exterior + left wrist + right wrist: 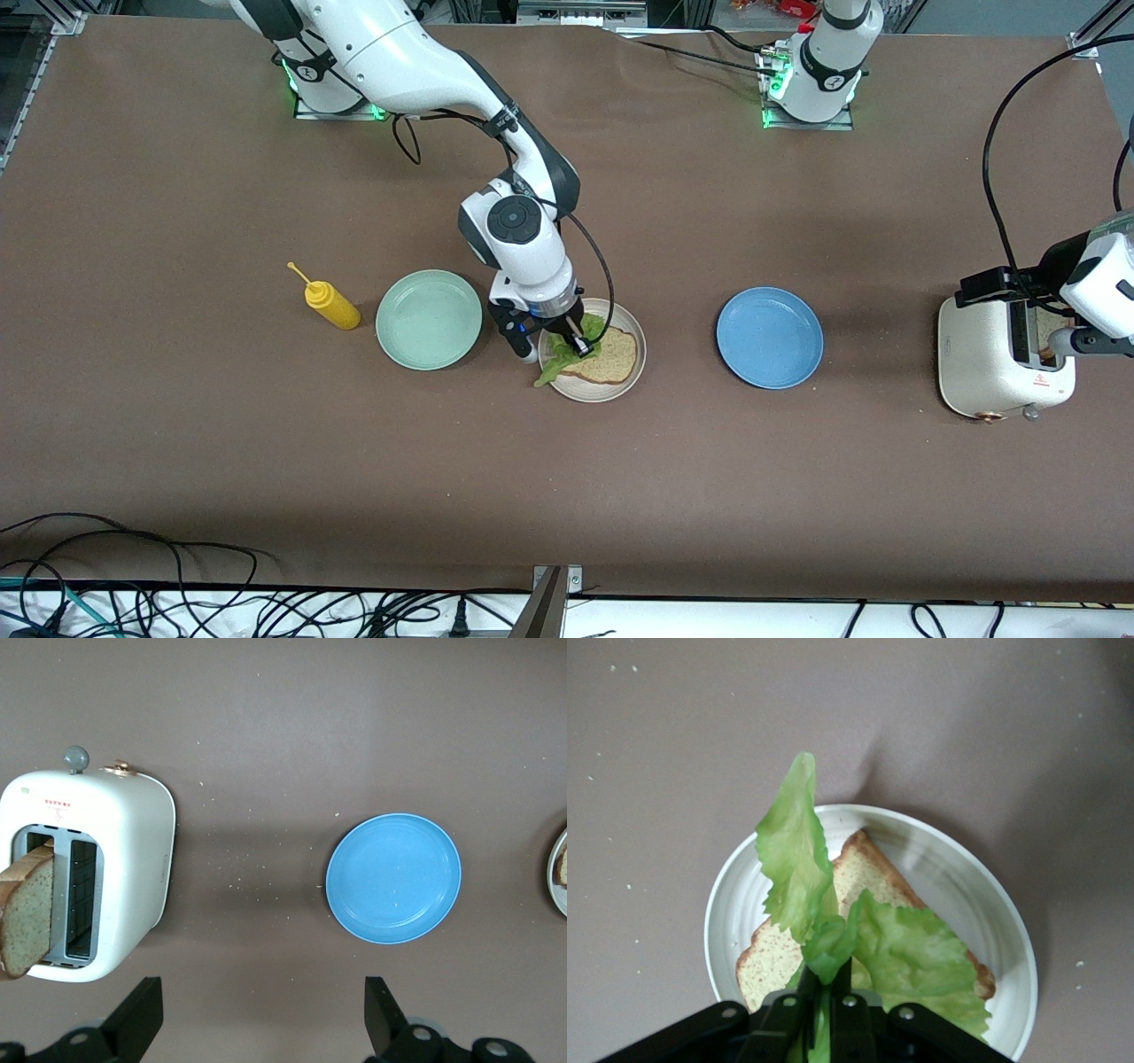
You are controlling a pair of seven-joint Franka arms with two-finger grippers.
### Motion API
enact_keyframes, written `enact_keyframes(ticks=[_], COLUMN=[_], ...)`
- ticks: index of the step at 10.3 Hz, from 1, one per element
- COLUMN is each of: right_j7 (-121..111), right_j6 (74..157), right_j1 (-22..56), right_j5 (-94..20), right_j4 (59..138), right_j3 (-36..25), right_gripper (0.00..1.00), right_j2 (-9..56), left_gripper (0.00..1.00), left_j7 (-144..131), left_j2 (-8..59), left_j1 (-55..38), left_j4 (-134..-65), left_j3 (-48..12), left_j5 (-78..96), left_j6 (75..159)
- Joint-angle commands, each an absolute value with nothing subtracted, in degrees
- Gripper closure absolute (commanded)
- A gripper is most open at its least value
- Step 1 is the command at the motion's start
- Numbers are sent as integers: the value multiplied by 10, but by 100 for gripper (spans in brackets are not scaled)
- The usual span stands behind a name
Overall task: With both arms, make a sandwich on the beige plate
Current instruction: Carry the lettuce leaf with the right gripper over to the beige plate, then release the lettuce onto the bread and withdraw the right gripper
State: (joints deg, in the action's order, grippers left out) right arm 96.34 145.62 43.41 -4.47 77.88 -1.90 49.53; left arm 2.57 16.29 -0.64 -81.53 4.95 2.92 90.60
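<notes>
The beige plate (589,396) lies mid-table with one slice of brown bread (613,359) on it. My right gripper (580,346) is just over the plate, shut on a ruffled green lettuce leaf (556,361) that drapes over the bread and the plate's rim. The right wrist view shows the gripper (833,979) pinching the lettuce (908,957) above the bread (775,961) and plate (957,877). A second slice (1050,341) stands in the white toaster (997,372). My left gripper (1076,341) is over the toaster, open and empty (264,1019). The slice (27,921) sticks out of a toaster (124,842) slot.
A blue plate (769,337) lies between the beige plate and the toaster, also seen in the left wrist view (394,877). A mint-green plate (429,319) and a yellow squeeze bottle (332,304) lie toward the right arm's end. Cables run along the table's near edge.
</notes>
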Motion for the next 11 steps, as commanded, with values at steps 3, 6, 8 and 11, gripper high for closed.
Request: enact_keyframes(ticks=[3, 6, 8, 11], right_j7=[967, 898, 822, 689], right_j6=[1448, 1357, 1308, 1195], right_j1=[433, 411, 399, 396], right_j5=[-54, -52, -46, -45], right_j4=[753, 753, 753, 758], right_j3=[-25, -29, -30, -82], right_gripper=[0, 0, 0, 0], right_j2=[495, 456, 435, 396], left_gripper=[0, 0, 0, 0], left_j7=[32, 32, 32, 36], left_j2=[161, 161, 161, 161], left_j1=[-4, -4, -4, -4], left_j4=[-816, -816, -816, -816], left_j3=[47, 46, 46, 46], left_j5=[14, 14, 14, 14], left_j6=[903, 903, 903, 903])
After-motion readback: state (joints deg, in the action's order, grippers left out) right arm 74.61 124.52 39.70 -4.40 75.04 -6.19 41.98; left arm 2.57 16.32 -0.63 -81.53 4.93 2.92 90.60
